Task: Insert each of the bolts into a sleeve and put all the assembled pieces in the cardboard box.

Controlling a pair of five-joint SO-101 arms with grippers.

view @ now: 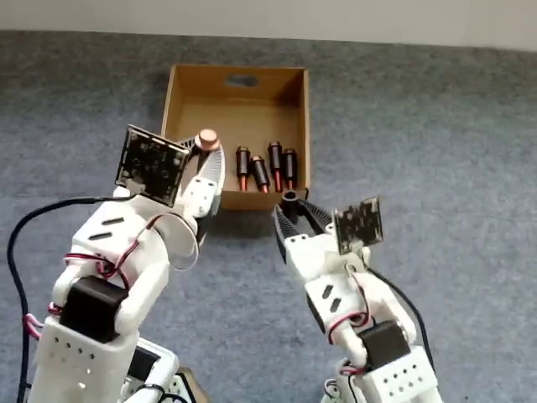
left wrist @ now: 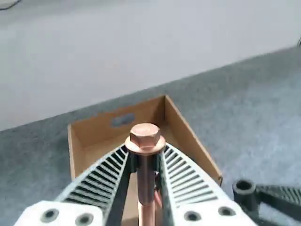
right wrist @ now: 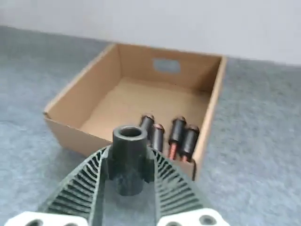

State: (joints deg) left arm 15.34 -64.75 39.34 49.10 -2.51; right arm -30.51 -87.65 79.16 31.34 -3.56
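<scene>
A copper-coloured bolt (left wrist: 145, 141) stands upright in my left gripper (view: 208, 158), hexagonal head on top and shaft pointing down between the two ribbed fingers, which are closed tight against the shaft. In the high view this gripper is over the near left part of the cardboard box (view: 173, 109), with the bolt head well in from the box's front wall.

A short black sleeve (right wrist: 128, 155) stands upright in my right gripper (view: 291, 211), its open bore facing up. The fingers are clamped against its sides. This gripper is just outside the near right corner of the box, close to the front wall, and to the right of my left gripper. The bolt and the sleeve are apart from each other, the bolt held higher than the sleeve. My left wrist camera also shows the sleeve off to one side, lower than the bolt head.

Four assembled pieces (view: 266, 168) lie inside the box, side by side on its floor in the near right corner, the last one next to the right wall. Each is a black sleeve with a copper shaft sticking out towards the front wall.

The box is open-topped, with a slot-shaped handle hole in its far wall. It sits on a grey carpet-like surface (view: 436, 126) that covers the table, beyond both arms.
</scene>
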